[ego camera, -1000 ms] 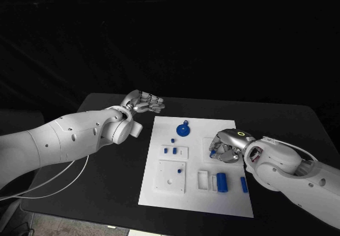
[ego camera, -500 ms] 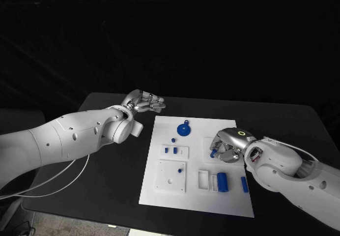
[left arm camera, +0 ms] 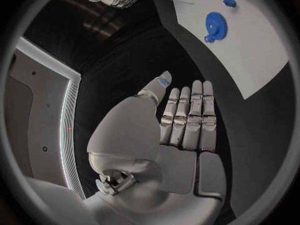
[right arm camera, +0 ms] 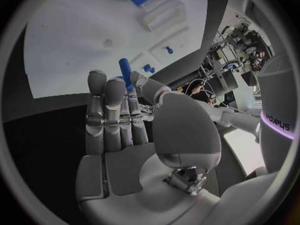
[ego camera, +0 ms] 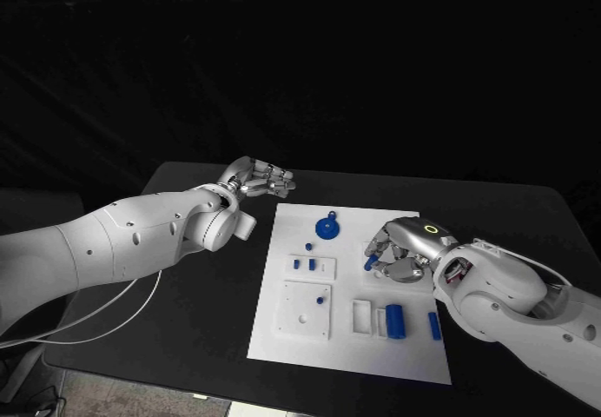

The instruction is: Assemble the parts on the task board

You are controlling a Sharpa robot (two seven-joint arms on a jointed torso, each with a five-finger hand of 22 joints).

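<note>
The white task board (ego camera: 351, 347) lies in the middle of the black table. My right hand (ego camera: 401, 254) hovers over the board's right side and pinches a small blue peg (ego camera: 372, 259) between thumb and fingers; the right wrist view shows the same peg (right arm camera: 125, 69) at the fingertips. A blue gear (ego camera: 326, 228) lies near the board's far edge, also seen as the gear (left arm camera: 216, 27) from the left wrist. My left hand (ego camera: 258, 181) hangs beyond the board's far left corner, fingers stretched out and holding nothing (left arm camera: 181, 120).
On the board are two small blue pieces (ego camera: 303, 263) in a plate, a short peg (ego camera: 320, 300) on a square plate, a blue cylinder (ego camera: 393, 320) in a slot block and a blue bar (ego camera: 432, 325) near the right edge.
My right hand has moved slightly toward the board's far side with the blue peg in it. The left hand has hardly moved.
</note>
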